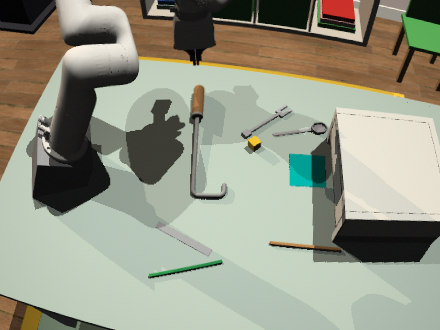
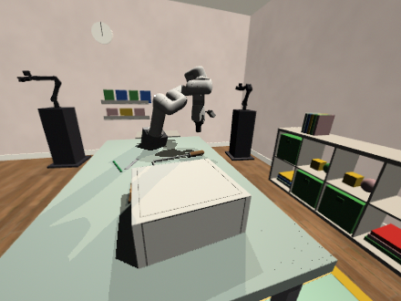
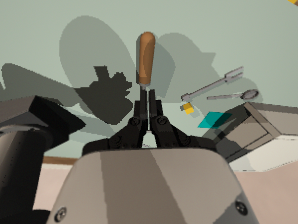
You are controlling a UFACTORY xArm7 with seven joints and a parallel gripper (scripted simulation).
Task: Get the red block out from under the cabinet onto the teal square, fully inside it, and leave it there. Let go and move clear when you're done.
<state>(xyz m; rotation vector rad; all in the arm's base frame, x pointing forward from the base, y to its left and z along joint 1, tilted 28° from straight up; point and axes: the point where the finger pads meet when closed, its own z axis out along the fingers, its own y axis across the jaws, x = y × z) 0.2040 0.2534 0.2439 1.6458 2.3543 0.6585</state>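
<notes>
The red block is hidden from every view. The white cabinet [image 1: 387, 175] stands at the table's right side, and it also shows in the exterior view [image 2: 187, 207] and the wrist view [image 3: 260, 132]. The teal square [image 1: 307, 170] lies on the table just left of the cabinet, partly in its shadow, and shows in the wrist view [image 3: 214, 119]. My gripper [image 1: 195, 59] hangs high above the table's far edge, shut and empty, as in the wrist view [image 3: 149, 100] and the exterior view [image 2: 199, 129]. A hook tool with a brown handle [image 1: 198, 145] lies below the gripper.
A small yellow cube [image 1: 254, 144], a grey fork-ended tool [image 1: 266, 121] and a grey ring-ended tool [image 1: 301, 130] lie near the square. A grey strip [image 1: 183, 238], a green stick [image 1: 185, 268] and a brown stick [image 1: 304, 246] lie nearer the front. My arm's base [image 1: 67, 165] stands at the left.
</notes>
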